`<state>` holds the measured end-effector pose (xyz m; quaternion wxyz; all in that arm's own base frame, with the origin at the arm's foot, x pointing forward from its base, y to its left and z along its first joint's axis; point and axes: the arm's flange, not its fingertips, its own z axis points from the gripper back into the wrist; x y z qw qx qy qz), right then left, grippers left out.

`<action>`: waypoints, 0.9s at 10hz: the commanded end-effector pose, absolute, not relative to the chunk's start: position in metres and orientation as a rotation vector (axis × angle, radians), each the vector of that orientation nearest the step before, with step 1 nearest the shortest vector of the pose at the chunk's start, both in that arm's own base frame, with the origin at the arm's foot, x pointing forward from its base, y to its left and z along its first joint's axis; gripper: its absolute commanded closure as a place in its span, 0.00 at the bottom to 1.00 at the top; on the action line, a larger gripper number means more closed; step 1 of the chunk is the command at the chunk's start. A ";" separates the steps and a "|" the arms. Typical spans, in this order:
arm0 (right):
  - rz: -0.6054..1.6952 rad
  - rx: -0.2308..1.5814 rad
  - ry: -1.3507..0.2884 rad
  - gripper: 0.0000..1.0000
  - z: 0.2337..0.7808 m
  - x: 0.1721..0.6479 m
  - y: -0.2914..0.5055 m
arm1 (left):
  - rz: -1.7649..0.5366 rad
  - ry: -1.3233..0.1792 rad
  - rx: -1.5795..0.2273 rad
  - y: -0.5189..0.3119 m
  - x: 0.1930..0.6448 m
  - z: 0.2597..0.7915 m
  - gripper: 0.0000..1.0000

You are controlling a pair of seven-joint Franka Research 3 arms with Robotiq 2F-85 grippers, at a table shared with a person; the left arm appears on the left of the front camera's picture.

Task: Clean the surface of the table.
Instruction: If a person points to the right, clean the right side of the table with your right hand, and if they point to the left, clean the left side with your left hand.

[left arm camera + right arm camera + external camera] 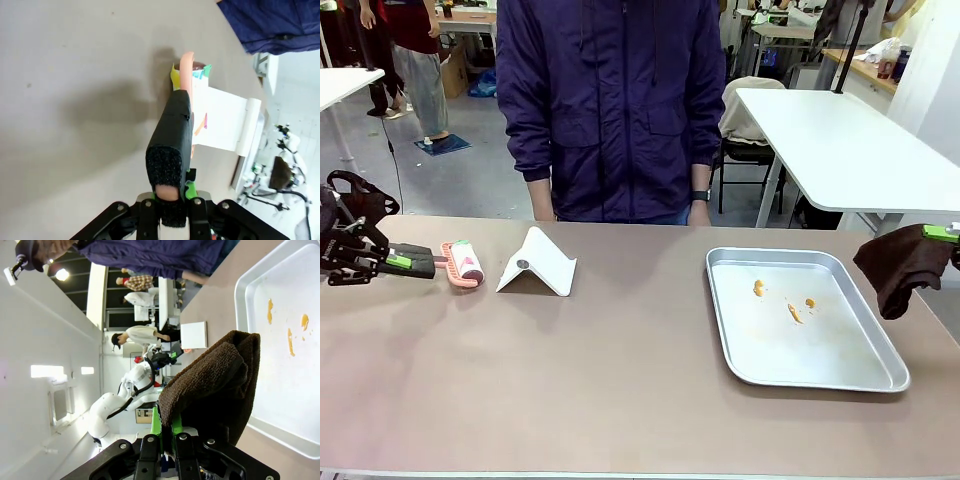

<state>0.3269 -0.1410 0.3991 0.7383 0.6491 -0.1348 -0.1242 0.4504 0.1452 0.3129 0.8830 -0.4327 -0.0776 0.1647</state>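
The brownish table (600, 380) spreads across the front view. At its left end my left gripper (400, 262) is shut on the black foam handle (172, 135) of a pink lint roller (463, 264), whose head lies low over the tabletop (75, 100). In the left wrist view the gripper (172, 197) clamps the handle's near end, and the roller's head (187, 75) points away. At the right edge my right gripper (940, 233) is shut on a dark brown cloth (905, 268) that hangs above the table. The cloth (215, 385) bunches over the green pads of the right gripper (165, 427).
A shiny metal tray (820, 355) with orange smears (795, 312) lies right of centre, below the cloth (300, 390). A white folded stand (535, 265) sits just right of the roller. A person in a dark purple jacket (610, 100) stands at the far edge.
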 end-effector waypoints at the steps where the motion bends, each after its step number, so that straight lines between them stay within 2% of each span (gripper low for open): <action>1: -0.264 1.445 -0.297 1.00 0.402 0.324 -0.142 | 0.300 -0.165 -0.955 0.148 0.440 0.319 0.82; 5: -0.264 1.445 -0.297 1.00 0.402 0.324 -0.142 | 0.196 -0.309 -1.166 0.183 0.399 0.386 0.82; 6: -0.264 1.445 -0.297 1.00 0.402 0.324 -0.142 | 0.172 -0.295 -1.207 0.196 0.383 0.397 0.82; 9: -0.264 1.445 -0.297 1.00 0.402 0.324 -0.142 | 0.034 -0.123 -1.334 0.244 0.319 0.425 0.82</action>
